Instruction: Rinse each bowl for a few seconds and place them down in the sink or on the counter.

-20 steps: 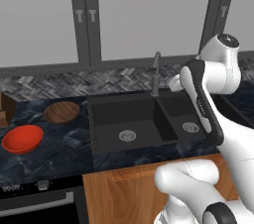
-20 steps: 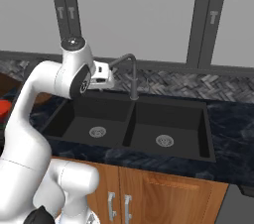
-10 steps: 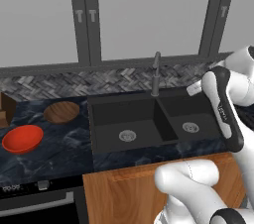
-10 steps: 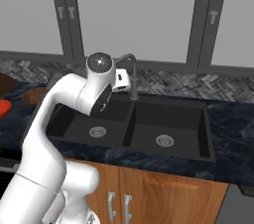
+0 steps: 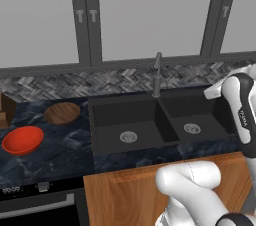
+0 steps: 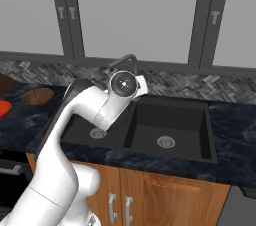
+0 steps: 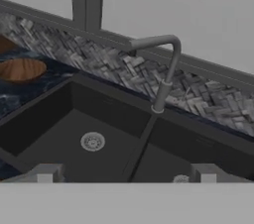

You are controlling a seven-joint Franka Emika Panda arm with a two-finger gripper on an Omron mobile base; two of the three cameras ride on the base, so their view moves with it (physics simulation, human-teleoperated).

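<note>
A glossy red bowl [image 5: 22, 140] rests on the dark marbled counter [image 5: 65, 156] at the far left, and its edge shows as a red bowl [image 6: 2, 109] at the picture's border. Just behind it, nearer the sink, sits the brown wooden bowl [image 5: 62, 113], also visible as a wooden bowl [image 6: 37, 96] and a wooden bowl [image 7: 20, 68]. The black double sink [image 5: 120, 114] holds nothing in either basin. My gripper [image 7: 124, 174] hovers over the sink [image 7: 99, 104] near the divider. It faces the backsplash, open, fingertips [image 7: 44, 173] wide apart with nothing between them. Both bowls lie far to its left.
The grey faucet [image 5: 157, 75] rises behind the divider, its spout reaching over the left basin; it shows as a faucet [image 7: 163, 69] straight ahead of the hand. A wooden box [image 5: 5, 110] stands at the counter's far left. An oven front [image 5: 40, 205] sits below the bowls.
The arm has swung right across the sink, from over the left basin to in front of the faucet. The gripper stayed open. Neither bowl has moved.
</note>
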